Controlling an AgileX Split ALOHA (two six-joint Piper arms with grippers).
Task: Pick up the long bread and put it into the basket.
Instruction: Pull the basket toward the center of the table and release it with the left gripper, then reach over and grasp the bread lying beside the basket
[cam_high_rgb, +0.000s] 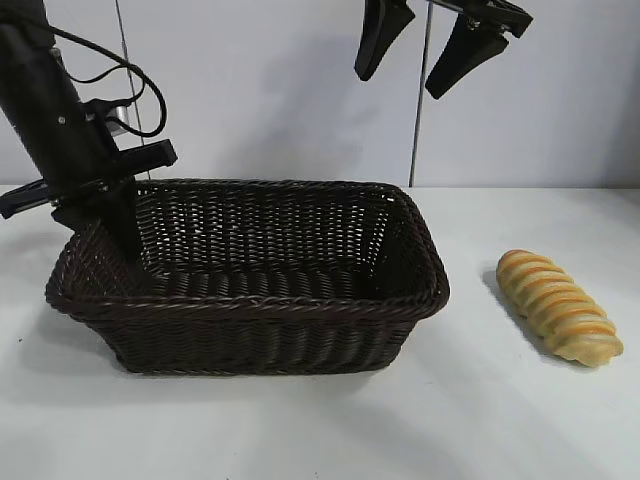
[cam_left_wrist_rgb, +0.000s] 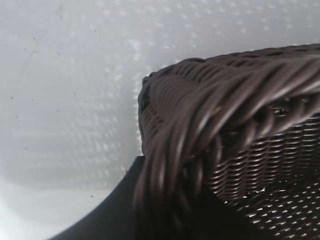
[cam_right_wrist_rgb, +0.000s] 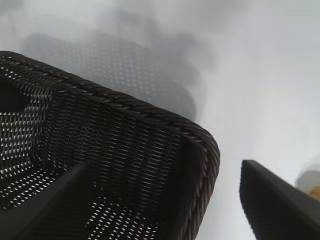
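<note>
1. Nearest the camera stands the basket (cam_high_rgb: 250, 330), a large rectangular piece of dark-brown woven wicker with flared sides and a thick braided rim, set on a smooth white table (cam_high_rgb: 300, 430).
2. To its right, apart from it on the bare tabletop, lies the long bread (cam_high_rgb: 558, 305), a golden-yellow loaf with rounded ends and diagonal orange-brown twisted ridges; its long axis runs from far-left to near-right.
3. The left gripper (cam_high_rgb: 110, 215) reaches down at the basket's far-left corner, its black finger (cam_left_wrist_rgb: 107, 215) close against the braided rim (cam_left_wrist_rgb: 210, 105); whether its claw is apart or together cannot be told.
4. The right gripper (cam_high_rgb: 420, 45) hangs high above the basket's far-right end, its two black tapered fingers (cam_right_wrist_rgb: 275, 200) spread wide apart and holding nothing; its wrist view looks down on that woven corner (cam_right_wrist_rgb: 200, 145).
</note>
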